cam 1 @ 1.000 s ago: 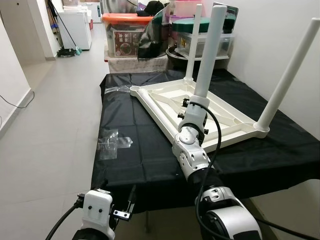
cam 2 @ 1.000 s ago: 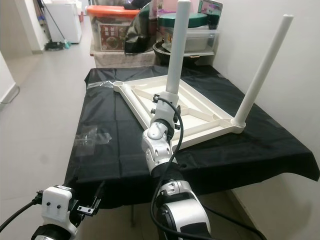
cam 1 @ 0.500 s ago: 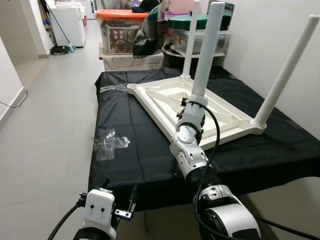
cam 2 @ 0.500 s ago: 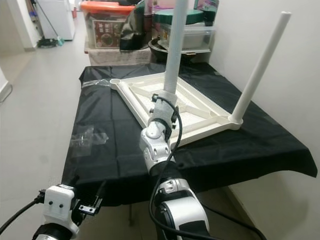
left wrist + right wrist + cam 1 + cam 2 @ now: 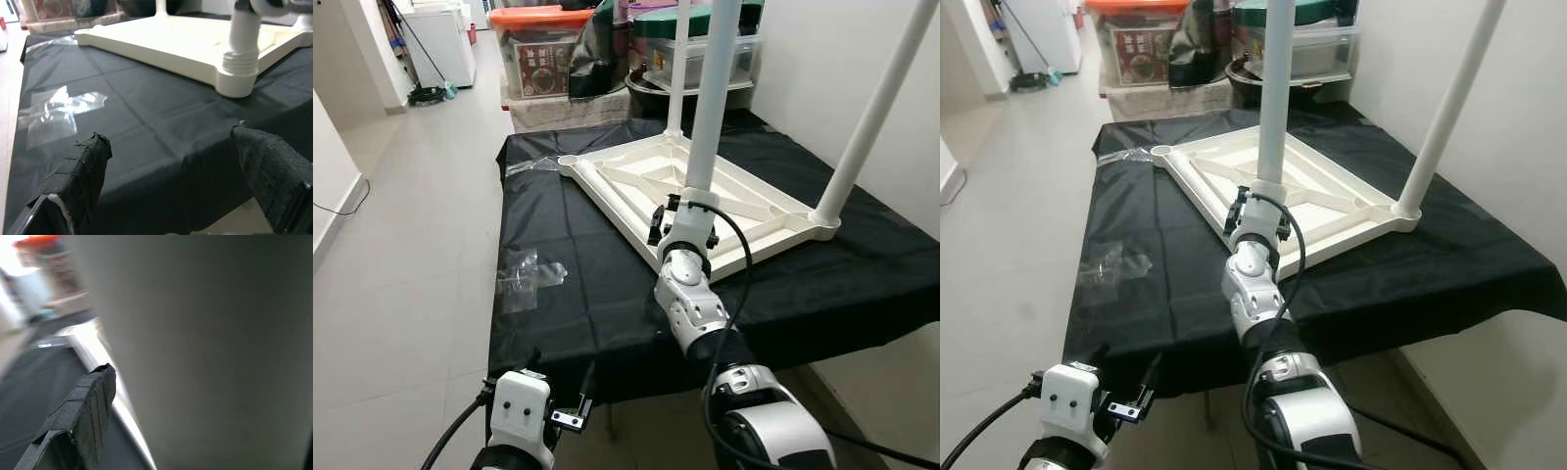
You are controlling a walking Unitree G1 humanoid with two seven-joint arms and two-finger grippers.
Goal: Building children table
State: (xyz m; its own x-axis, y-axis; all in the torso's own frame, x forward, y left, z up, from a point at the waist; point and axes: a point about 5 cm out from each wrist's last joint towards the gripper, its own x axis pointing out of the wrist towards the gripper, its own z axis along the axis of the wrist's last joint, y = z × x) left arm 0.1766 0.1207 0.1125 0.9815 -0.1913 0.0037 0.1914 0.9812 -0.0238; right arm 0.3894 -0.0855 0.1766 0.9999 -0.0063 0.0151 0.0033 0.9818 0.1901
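The cream plastic children's tabletop (image 5: 690, 191) lies upside down on the black-draped worktop (image 5: 587, 294), toward its far right, with the ribbed underside facing up so the corner sockets can take legs. Three white cylindrical legs stand in it: one at the far corner (image 5: 676, 69), one at the right corner (image 5: 873, 108), and a near leg (image 5: 710, 98) at the corner closest to the robot. The far left corner socket (image 5: 569, 160) is empty, so by my reading one leg is yet to be fitted.

The right end effector (image 5: 683, 208) sits at the base of the near leg, just above its threaded collar, with the silver arm reaching up from below. The right wrist view has the leg's pale surface close beside one black finger (image 5: 80, 416), which suggests the fingers are open around the leg, probably to twist or seat it in the socket.

The left end effector (image 5: 171, 171) hangs low at the near left edge of the worktop, its fingers spread wide apart and holding nothing, idle while the other arm works.

A crumpled clear plastic wrapper (image 5: 530, 279) lies on the cloth to the left, well apart from the tabletop. Beyond the far end stand stacked storage boxes with an orange lid (image 5: 543, 18).
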